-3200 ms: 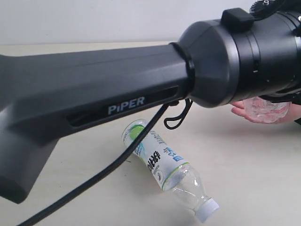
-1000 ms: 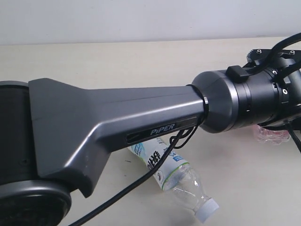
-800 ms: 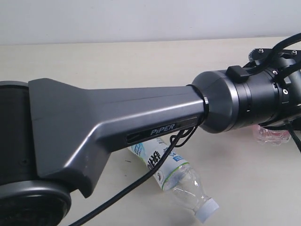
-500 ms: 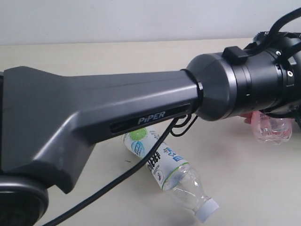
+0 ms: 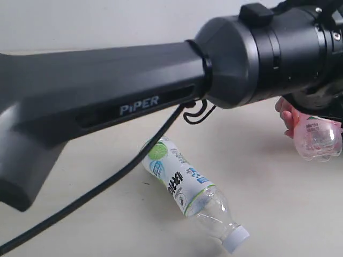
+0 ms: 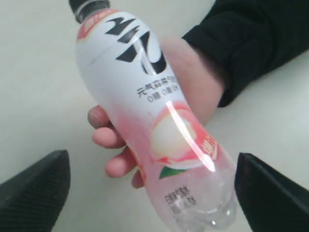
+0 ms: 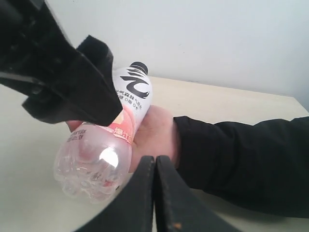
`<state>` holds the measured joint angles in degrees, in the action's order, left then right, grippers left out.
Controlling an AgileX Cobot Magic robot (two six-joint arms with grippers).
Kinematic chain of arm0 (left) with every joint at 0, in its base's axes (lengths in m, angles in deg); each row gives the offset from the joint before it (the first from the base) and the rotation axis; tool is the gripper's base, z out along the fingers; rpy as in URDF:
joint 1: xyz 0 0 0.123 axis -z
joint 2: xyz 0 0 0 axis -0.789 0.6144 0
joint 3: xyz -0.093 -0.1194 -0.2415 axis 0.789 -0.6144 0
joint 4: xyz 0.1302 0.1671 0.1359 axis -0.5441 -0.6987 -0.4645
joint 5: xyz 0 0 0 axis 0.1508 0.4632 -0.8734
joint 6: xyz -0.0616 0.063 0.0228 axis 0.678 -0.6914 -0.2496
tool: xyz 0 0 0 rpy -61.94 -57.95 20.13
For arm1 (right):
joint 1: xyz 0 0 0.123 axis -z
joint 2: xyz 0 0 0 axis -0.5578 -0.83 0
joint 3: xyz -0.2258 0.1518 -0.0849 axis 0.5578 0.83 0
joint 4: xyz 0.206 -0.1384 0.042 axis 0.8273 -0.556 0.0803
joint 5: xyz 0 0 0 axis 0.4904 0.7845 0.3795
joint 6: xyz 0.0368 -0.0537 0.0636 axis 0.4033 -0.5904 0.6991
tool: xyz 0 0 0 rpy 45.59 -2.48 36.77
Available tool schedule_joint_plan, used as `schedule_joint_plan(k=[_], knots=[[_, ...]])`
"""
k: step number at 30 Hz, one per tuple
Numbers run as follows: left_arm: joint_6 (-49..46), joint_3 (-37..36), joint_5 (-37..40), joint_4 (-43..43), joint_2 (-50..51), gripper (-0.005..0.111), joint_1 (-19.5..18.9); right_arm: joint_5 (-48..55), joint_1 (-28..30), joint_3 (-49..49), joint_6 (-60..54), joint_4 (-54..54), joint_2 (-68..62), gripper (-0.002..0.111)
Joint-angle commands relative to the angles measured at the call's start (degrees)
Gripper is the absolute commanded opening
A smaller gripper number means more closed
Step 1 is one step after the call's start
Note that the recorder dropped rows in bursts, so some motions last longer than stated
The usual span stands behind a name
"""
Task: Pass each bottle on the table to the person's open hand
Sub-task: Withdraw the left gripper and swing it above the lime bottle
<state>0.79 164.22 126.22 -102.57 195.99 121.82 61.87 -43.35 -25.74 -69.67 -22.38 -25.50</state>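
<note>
We see the pink bottle point(image 6: 154, 121) lying in the person's hand point(image 6: 193, 92). The hand's fingers curl round the bottle's side, and its black cap point(image 6: 87, 6) points away from the left gripper point(image 6: 150, 162). The bottle's clear ribbed base is the end nearest the jaws and sits close to the right-hand finger. The left gripper's jaws stand wide, and neither finger point(image 6: 38, 183) touches the plastic. Bare table point(image 6: 38, 72) shows between the bottle and the left-hand finger only, so there is open room on that side. A dark sleeve point(image 6: 256, 43) covers the wrist beyond the far side of the bottle.

The right gripper point(image 7: 155, 193) has its jaws pressed together on nothing, just short of the bottle's base and the palm.

The second, lime-pictured bottle point(image 5: 182, 184) lies on its side on the table under the left arm point(image 5: 96, 101), well apart from both pairs of jaws. Its white cap point(image 5: 236, 239) is towards the near edge. A black cable point(image 5: 107, 182) hangs in front of its label end.

The pink label carries bold black brush strokes, a peach picture and small characters with "0" figures. The arm reads "PiPER". We cannot read the lime label's blue and black print.
</note>
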Motion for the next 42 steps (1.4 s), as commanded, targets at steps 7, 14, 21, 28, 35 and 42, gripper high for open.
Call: schedule_joint_plan(k=[7,14,21,28,35,42], knots=[[-18.7,0.3,9.4,7.0,-4.9,0.023,-1.0,-0.3,-0.2,0.2,0.0,0.0,0.4,0.0],[-18.5,-0.9,11.4,7.0,-6.0,0.0,-5.9,-0.3,-0.2,0.2,0.0,0.0,0.4,0.0],[-19.8,-14.2,3.8,7.0,-10.7,0.0,-10.6,-0.3,-0.2,0.2,0.0,0.0,0.4,0.0],[-19.3,-34.6,-6.9,8.0,-22.5,0.0,-15.7,-0.3,-0.2,0.2,0.0,0.0,0.4,0.0],[-16.3,-59.0,-23.8,8.4,-38.8,0.0,-18.3,-0.7,-0.2,0.2,0.0,0.0,0.4,0.0],[-16.1,-75.8,-36.8,7.8,-53.6,0.0,-18.3,-0.7,-0.2,0.2,0.0,0.0,0.4,0.0]])
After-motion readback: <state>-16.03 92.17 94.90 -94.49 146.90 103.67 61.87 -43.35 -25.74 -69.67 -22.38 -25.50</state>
